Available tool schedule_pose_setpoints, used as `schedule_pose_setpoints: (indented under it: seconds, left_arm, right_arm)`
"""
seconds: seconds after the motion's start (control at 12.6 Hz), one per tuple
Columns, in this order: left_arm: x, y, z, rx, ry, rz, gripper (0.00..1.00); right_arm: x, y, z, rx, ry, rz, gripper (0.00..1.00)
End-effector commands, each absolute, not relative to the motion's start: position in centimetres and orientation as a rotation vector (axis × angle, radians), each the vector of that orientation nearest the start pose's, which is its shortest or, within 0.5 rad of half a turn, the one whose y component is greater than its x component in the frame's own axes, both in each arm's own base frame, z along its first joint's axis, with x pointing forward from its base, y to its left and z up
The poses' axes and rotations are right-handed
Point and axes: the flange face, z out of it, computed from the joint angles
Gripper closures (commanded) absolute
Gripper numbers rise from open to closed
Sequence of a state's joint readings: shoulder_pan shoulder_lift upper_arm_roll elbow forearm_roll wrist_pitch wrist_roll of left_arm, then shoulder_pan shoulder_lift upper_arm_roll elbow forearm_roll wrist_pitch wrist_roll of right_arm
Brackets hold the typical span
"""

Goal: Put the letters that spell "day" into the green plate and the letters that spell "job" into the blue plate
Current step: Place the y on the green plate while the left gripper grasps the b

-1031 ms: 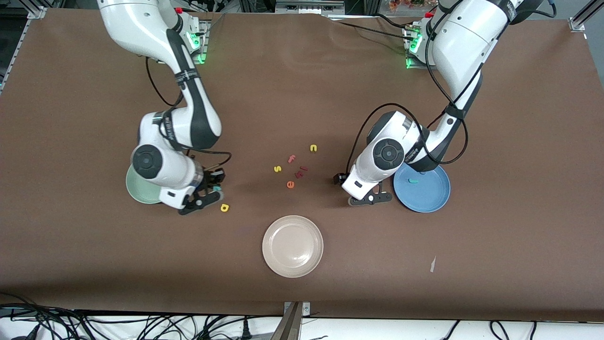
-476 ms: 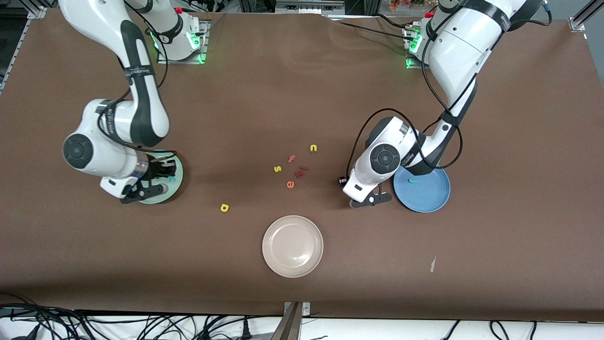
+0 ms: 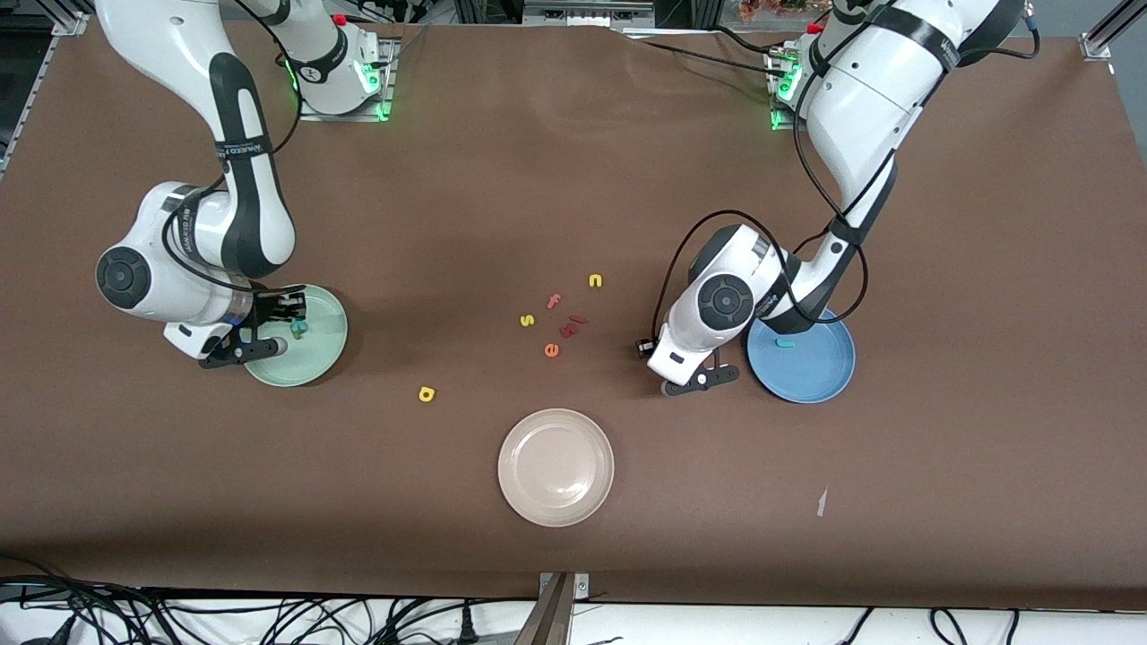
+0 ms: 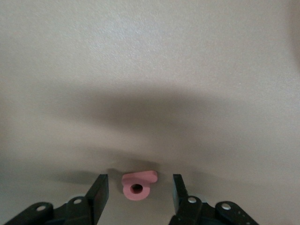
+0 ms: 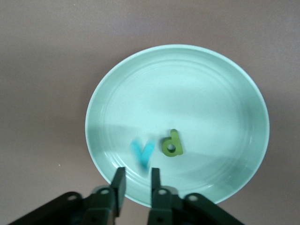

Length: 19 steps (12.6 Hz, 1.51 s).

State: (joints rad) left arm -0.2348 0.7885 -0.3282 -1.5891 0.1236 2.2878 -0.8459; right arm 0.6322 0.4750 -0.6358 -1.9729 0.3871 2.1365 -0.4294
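Bare brown table (image 3: 556, 161) lies between the arms' bases and the loose letter cluster (image 3: 560, 313) at mid-table. The cream-white plate (image 3: 556, 468) sits nearer the camera, well apart from the cluster, with a lone yellow letter (image 3: 426, 393) beside the gap. Right gripper (image 3: 269, 336) overhangs the green plate (image 3: 309, 358); left gripper (image 3: 703, 376) stands just beside the blue plate (image 3: 811, 372).

You had the right gripper (image 5: 136, 187) over the rim of the green plate (image 5: 211, 89), fingers slightly parted with nothing between them; in the plate the teal "y" (image 5: 143, 152) lay just beside the olive-green "d" (image 5: 171, 144)
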Motion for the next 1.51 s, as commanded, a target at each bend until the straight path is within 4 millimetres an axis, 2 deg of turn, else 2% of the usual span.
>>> schedule_pose_setpoints:
  seconds: [0.0,0.16,0.24,0.48,0.56,0.63,0.71,0.79,0.87,1.11,1.19,1.27,1.43]
  left_arm:
    - [59.9,-34.6,18.1,-3.165,-0.461,0.164,0.37]
    - [59.5,-34.4,17.5,-3.157,-0.458,0.181,0.38]
    - [59.5,-34.4,17.5,-3.16,-0.458,0.176,0.41]
    - [59.4,-34.3,17.2,-3.157,-0.46,0.184,0.41]
    - [59.4,-34.1,17.1,-3.156,-0.464,0.186,0.45]
    - [59.4,-34.0,17.1,-3.155,-0.468,0.186,0.68]
    - [59.5,-33.9,17.0,-3.153,-0.478,0.189,0.83]
    - [59.4,-33.9,16.9,-3.148,-0.494,0.193,0.94]
    - [59.5,-33.8,16.9,-3.147,-0.497,0.193,1.0]
    - [60.0,-33.3,17.9,-3.146,-0.486,0.184,1.0]
    - [60.7,-32.5,19.9,-3.139,-0.498,0.168,1.0]
    - [60.9,-32.0,21.0,-3.121,-0.496,0.182,1.0]
    - [61.4,-31.3,21.2,-3.124,-0.46,0.185,0.99]
  right_arm:
    - [59.4,3.3,27.1,-3.027,-0.329,0.224,0.0]
    - [59.8,4.1,27.6,-3.025,-0.354,0.204,0.0]
    - [60.1,5.4,27.8,-3.018,-0.386,0.194,0.0]
    - [62.6,13.2,27.7,-2.988,-0.579,0.139,0.0]
    - [63.3,15.3,27.4,-2.982,-0.62,0.126,0.0]
    - [64.0,16.6,27.2,-2.99,-0.607,0.114,0.0]
    - [64.2,18.1,26.8,-2.99,-0.593,0.111,0.0]
    - [64.5,19.4,26.7,-2.991,-0.518,0.103,0.0]
    - [64.7,20.7,26.5,-2.993,-0.426,0.099,0.0]
    - [64.8,24.5,25.3,-3.009,-0.237,0.109,0.0]
    - [65.0,24.9,24.8,-3.014,-0.225,0.11,0.0]
    - [65.3,25.1,24.5,-3.016,-0.226,0.111,0.0]
    - [65.4,25.2,23.5,-3.031,-0.19,0.121,0.0]
